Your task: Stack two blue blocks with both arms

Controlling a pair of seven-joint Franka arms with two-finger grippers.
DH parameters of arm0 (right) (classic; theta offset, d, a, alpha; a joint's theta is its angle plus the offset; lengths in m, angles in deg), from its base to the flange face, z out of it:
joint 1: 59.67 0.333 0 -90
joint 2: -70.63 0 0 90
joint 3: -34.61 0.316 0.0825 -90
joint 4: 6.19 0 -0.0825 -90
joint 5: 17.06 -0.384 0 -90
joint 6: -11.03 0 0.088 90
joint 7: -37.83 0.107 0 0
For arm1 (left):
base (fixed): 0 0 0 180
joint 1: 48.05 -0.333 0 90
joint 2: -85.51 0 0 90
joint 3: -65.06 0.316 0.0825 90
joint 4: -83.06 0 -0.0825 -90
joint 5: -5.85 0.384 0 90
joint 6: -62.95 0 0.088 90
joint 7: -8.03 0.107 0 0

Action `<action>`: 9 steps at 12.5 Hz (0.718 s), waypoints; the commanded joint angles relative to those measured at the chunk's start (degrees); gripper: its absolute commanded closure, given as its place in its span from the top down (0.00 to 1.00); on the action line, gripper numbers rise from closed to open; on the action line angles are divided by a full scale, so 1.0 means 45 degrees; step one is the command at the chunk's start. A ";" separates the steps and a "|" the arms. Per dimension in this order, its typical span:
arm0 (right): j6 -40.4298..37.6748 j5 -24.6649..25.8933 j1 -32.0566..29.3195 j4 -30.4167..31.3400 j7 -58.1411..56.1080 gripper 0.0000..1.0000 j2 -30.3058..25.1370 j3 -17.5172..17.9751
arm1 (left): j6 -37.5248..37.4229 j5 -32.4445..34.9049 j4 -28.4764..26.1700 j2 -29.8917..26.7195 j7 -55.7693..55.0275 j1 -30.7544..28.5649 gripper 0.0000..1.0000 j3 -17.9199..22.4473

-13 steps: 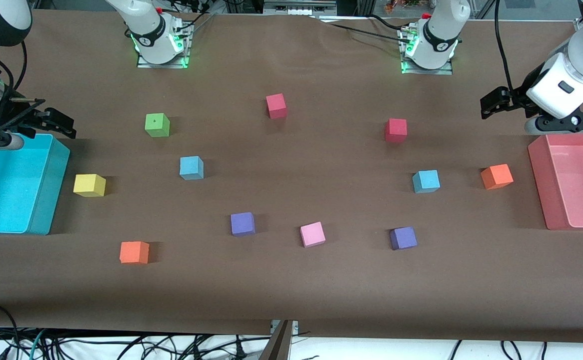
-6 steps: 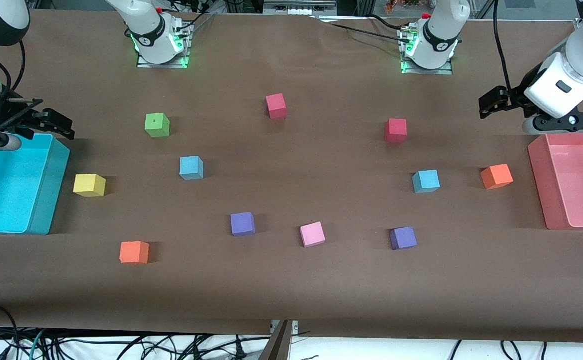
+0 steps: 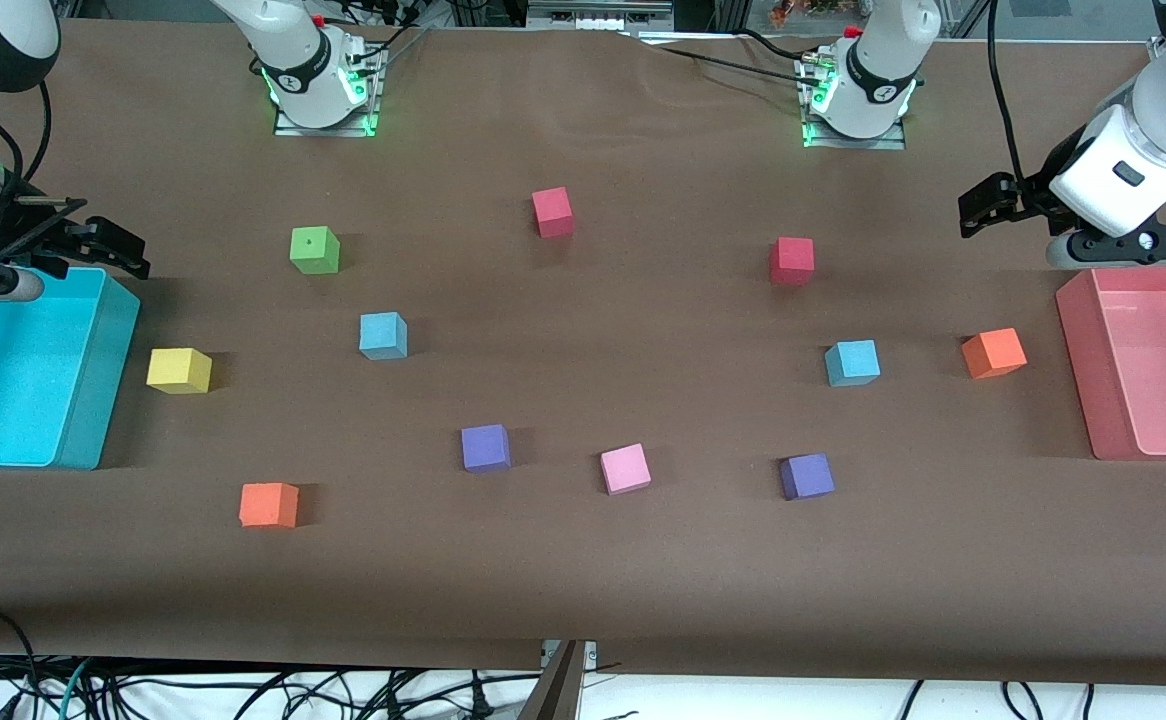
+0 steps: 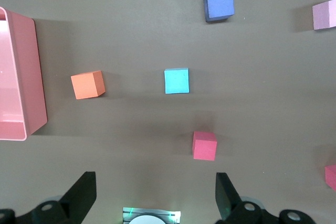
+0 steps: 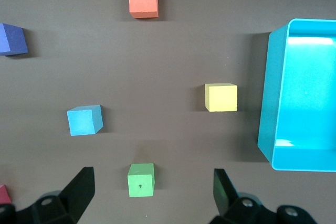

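Two sky-blue blocks lie apart on the brown table. One blue block (image 3: 383,335) is toward the right arm's end, also in the right wrist view (image 5: 84,120). The other blue block (image 3: 852,362) is toward the left arm's end, also in the left wrist view (image 4: 176,81). My left gripper (image 3: 988,205) hangs high beside the pink bin (image 3: 1078,330), open and empty (image 4: 155,198). My right gripper (image 3: 103,245) hangs high by the cyan bin's rim (image 3: 108,330), open and empty (image 5: 152,198). Neither gripper touches a block.
Other cubes are scattered about: green (image 3: 314,250), yellow (image 3: 179,370), two orange (image 3: 268,504) (image 3: 993,352), two red (image 3: 552,212) (image 3: 791,260), two purple (image 3: 485,447) (image 3: 806,476), and pink (image 3: 625,468). The arm bases (image 3: 323,90) (image 3: 858,95) stand farthest from the front camera.
The left arm's hand has stayed in place. The right arm has barely moved. No block has moved.
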 commanded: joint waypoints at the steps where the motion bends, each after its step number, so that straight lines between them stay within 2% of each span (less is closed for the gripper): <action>1: -0.0306 0.0134 0.0061 -0.0344 -0.0094 1.00 0.0149 0.0017 | -0.0207 -0.0252 0.0198 -0.0036 0.0255 -0.0028 1.00 0.0037; 9: -0.0306 0.0134 0.0041 -0.0363 -0.0055 1.00 0.0228 0.0017 | -0.0207 -0.0252 0.0179 -0.0036 0.0255 -0.0067 1.00 0.0076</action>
